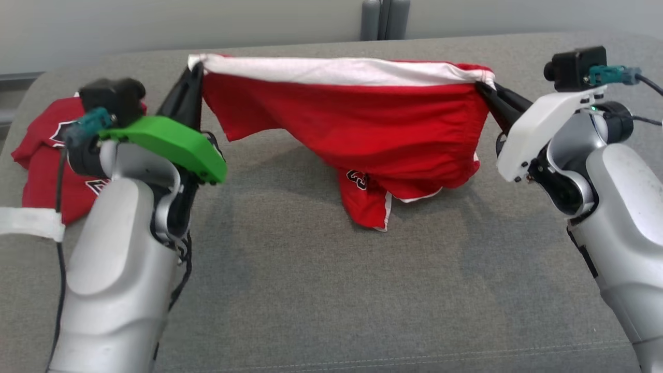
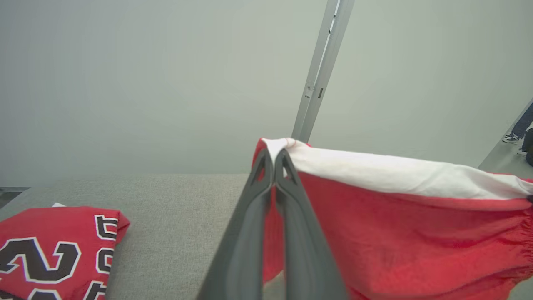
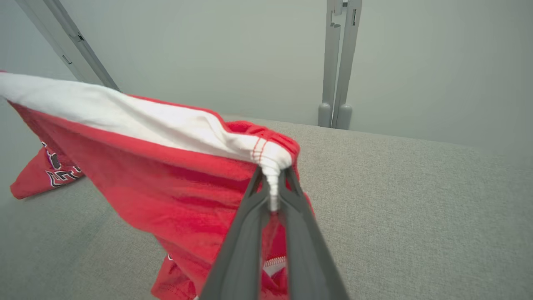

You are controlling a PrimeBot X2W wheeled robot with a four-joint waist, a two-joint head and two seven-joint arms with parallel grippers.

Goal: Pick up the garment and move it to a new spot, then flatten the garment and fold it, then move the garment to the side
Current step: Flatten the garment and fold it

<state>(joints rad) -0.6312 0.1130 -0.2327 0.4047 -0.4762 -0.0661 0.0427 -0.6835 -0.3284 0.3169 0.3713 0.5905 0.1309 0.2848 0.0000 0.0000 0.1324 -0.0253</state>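
Note:
The garment is a pair of red shorts with a white side stripe, stretched in the air between both grippers above the grey cushion. My left gripper is shut on the side stripe's left end, also seen in the left wrist view on the garment with the left gripper pinching cloth. My right gripper is shut on the side stripe's right end; in the right wrist view the right gripper clamps bunched white cloth of the garment. The garment's lower leg touches the cushion.
A second red jersey piece with black and white lettering lies at the cushion's far left, shown too as the jersey piece. A grey wall and a metal post stand behind the cushion. A person's shoes show far right.

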